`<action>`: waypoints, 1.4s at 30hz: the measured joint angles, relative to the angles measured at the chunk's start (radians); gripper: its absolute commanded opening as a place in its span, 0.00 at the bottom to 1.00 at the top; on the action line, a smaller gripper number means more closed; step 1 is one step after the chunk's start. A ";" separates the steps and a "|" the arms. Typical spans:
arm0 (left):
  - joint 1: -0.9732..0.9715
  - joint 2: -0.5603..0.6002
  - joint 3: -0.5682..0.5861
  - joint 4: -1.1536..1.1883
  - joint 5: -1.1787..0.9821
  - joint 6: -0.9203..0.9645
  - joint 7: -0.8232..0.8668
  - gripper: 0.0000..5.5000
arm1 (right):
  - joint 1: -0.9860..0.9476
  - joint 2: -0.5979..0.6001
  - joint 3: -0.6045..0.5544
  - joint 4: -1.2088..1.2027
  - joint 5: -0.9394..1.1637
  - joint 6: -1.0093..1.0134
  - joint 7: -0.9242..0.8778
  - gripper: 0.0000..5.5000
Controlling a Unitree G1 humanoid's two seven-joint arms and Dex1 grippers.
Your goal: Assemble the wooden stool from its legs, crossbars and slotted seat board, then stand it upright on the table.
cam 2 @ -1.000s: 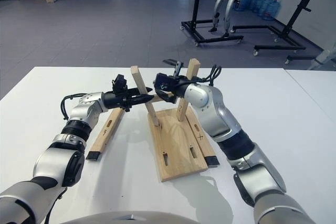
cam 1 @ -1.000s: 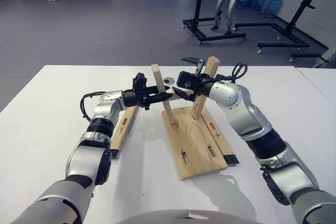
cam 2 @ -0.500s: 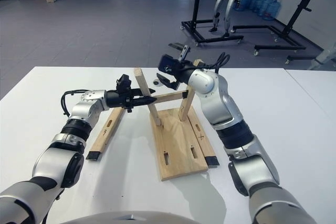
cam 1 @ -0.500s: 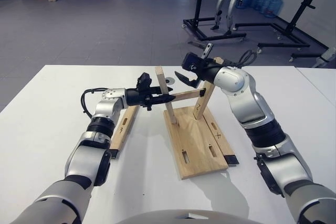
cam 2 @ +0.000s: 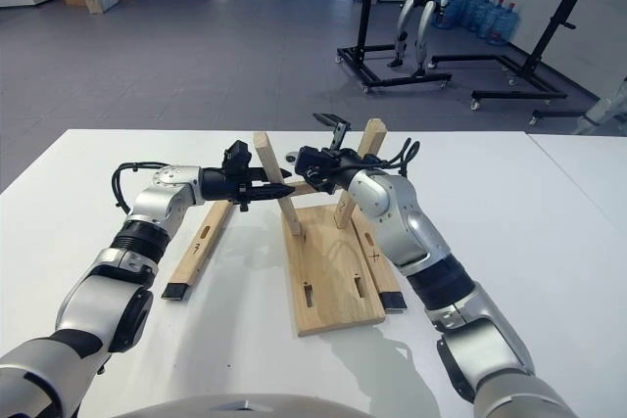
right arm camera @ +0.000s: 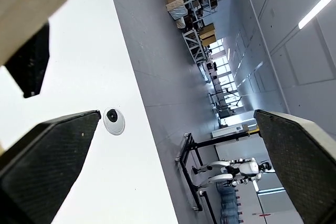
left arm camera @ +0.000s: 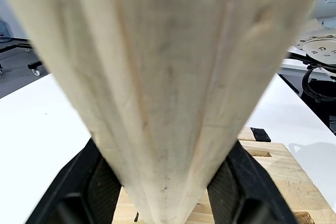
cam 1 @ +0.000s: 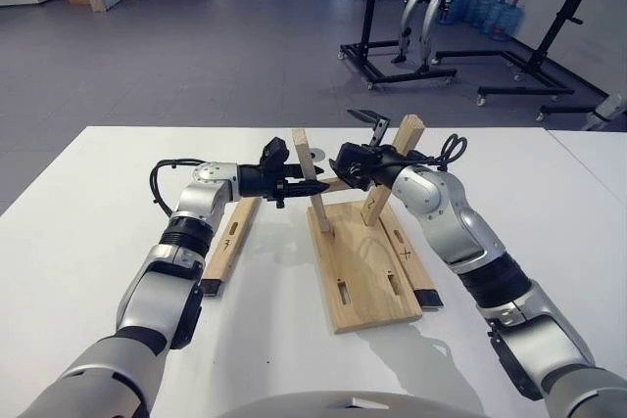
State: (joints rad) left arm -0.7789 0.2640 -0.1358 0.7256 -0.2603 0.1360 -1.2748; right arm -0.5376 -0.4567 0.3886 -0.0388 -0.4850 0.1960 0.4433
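The slotted seat board [cam 1: 367, 281] lies flat on the white tabletop [cam 1: 98, 203]. At its far end the left leg [cam 1: 302, 149] and the right leg [cam 1: 407, 134] stand in their slots, both leaning, with a crossbar [cam 1: 331, 184] between them. The left hand [cam 1: 306, 183] stays clenched around the left leg, one finger on each side of the wood, as in the earlier frames. The right hand [cam 1: 347, 144] is released, its fingers spread wide. Half a second ago it was raised on the far side of the crossbar; it has since come down and now sits just above the crossbar, between the two legs. A loose leg [cam 1: 227, 242] lies on the tabletop left of the board, and a second spare leg [cam 1: 404, 252] lies along the board's right edge.
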 measured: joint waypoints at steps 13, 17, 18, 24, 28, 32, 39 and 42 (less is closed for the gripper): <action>0.004 0.002 0.011 -0.027 -0.018 0.035 0.002 0.37 | -0.012 0.026 -0.042 -0.092 0.101 0.123 0.116 0.98; 0.007 -0.001 0.012 -0.014 -0.018 0.036 0.017 0.37 | 0.019 0.003 0.000 -0.052 0.052 0.011 0.046 0.98; 0.008 -0.002 0.012 -0.013 -0.018 0.037 0.021 0.37 | 0.023 0.006 -0.004 -0.049 0.055 0.010 0.044 0.98; 0.014 0.000 0.020 -0.041 -0.034 0.052 0.021 0.37 | -0.020 0.110 -0.129 -0.044 0.216 0.192 0.078 0.98; 0.023 -0.001 0.018 -0.057 -0.036 0.056 0.032 0.37 | -0.066 0.120 -0.164 -0.084 0.265 0.260 0.092 0.98; 0.024 -0.006 0.025 -0.058 -0.037 0.067 0.044 0.46 | -0.066 0.124 -0.162 -0.089 0.289 0.289 0.097 0.98; 0.055 -0.020 0.032 -0.053 -0.025 0.083 0.079 0.66 | -0.066 0.148 -0.162 -0.089 0.319 0.340 0.088 0.98; 0.055 -0.018 0.043 -0.071 -0.043 0.107 0.075 0.75 | -0.066 0.147 -0.162 -0.087 0.319 0.340 0.083 0.98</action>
State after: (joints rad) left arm -0.7238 0.2460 -0.0925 0.6548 -0.3028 0.2433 -1.2000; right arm -0.6038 -0.3093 0.2265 -0.1260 -0.1655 0.5357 0.5264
